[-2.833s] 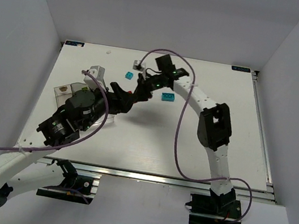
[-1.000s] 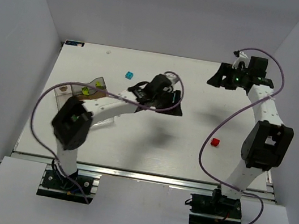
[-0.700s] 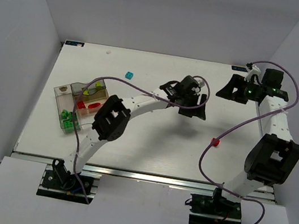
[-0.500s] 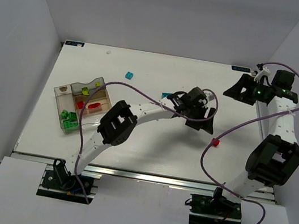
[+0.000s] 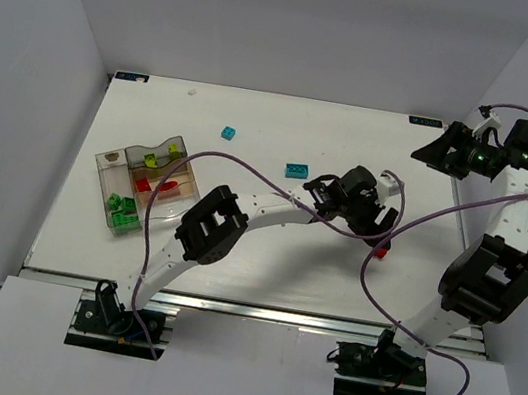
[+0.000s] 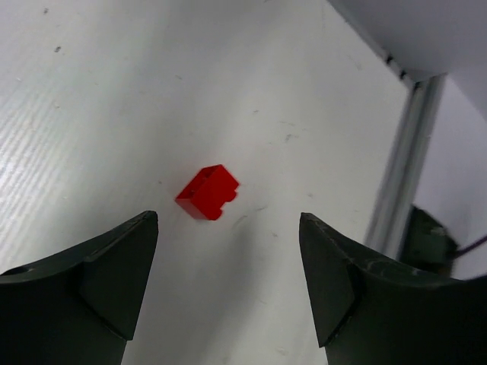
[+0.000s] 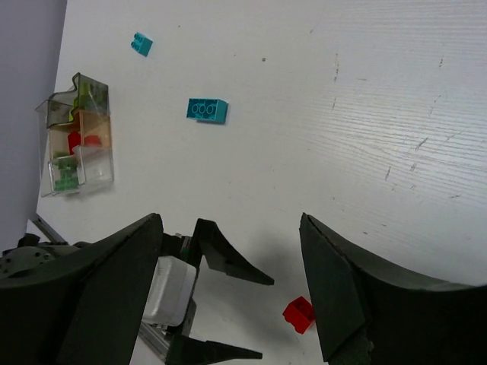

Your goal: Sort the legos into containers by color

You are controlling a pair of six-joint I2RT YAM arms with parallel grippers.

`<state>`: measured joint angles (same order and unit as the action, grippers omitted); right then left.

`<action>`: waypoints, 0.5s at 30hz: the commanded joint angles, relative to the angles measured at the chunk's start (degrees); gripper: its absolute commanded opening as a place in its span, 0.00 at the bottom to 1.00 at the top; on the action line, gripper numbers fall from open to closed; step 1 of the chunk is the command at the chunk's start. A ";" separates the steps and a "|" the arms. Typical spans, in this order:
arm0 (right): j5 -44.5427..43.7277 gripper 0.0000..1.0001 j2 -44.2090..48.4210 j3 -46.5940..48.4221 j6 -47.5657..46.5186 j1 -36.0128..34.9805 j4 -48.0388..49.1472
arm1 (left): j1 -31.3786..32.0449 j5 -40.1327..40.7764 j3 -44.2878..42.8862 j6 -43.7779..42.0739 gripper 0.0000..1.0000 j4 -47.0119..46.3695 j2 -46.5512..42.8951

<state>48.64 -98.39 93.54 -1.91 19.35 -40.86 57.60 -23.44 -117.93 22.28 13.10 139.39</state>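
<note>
A red lego [image 5: 380,248] lies on the table at the right; in the left wrist view it [image 6: 207,192] lies just ahead of the jaws, between their lines. My left gripper [image 5: 379,227] is open and empty, hovering right by it. My right gripper [image 5: 432,153] is open and empty, held high at the far right corner. Two cyan legos [image 5: 296,169] [image 5: 228,132] lie at the back middle. The clear compartment tray [image 5: 108,160] at the left holds red, lime and dark green legos.
The right wrist view shows the tray [image 7: 53,114], both cyan legos [image 7: 207,110] [image 7: 141,44], the red lego [image 7: 298,314] and my left gripper [image 7: 228,304] below. The table's right edge rail [image 6: 399,160] runs close beyond the red lego. Purple cables hang over the table.
My left arm has swung from the tray side far to the right, stopping over the red lego. My right arm has drawn back to the far right corner.
</note>
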 commanded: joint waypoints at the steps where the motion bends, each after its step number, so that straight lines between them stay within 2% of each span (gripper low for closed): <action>1: 2.60 0.78 0.39 3.05 -0.99 0.51 -2.03 | 1.28 4.01 3.31 -11.46 0.85 -3.52 -2.10; 6: 3.04 0.78 0.39 3.58 -1.52 1.21 -3.17 | 2.33 6.92 0.87 -19.55 0.85 -2.82 -0.44; 15: 3.21 0.78 0.30 3.67 -1.78 2.35 -3.70 | 2.86 5.16 0.68 -21.31 0.85 -4.41 1.14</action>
<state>50.24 -98.41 94.94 -3.20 21.21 -43.66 60.14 -17.34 -116.55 3.40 9.98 140.73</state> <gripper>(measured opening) 0.783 0.850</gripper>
